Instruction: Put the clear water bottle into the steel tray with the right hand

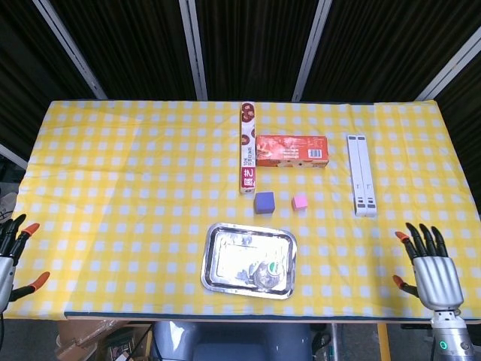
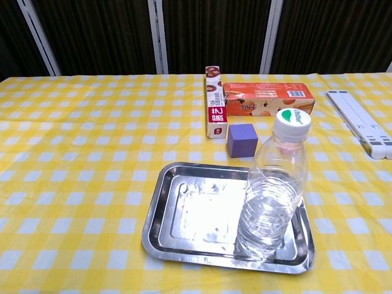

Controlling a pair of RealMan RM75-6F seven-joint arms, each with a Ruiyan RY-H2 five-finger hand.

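Note:
The clear water bottle (image 2: 272, 190) with a white and green cap stands upright in the right front corner of the steel tray (image 2: 184, 214); from the head view the bottle (image 1: 267, 272) shows as a cap and clear body inside the tray (image 1: 225, 256). My right hand (image 1: 430, 265) is at the table's front right edge, fingers spread, holding nothing, far from the bottle. My left hand (image 1: 9, 256) hangs at the front left edge, fingers spread and empty. Neither hand shows in the chest view.
Behind the tray sit a purple cube (image 1: 264, 201) and a pink cube (image 1: 300, 201). Further back lie a foil-wrap box (image 1: 246, 148) and an orange biscuit box (image 1: 291, 151). A white bar-shaped device (image 1: 361, 174) lies at the right.

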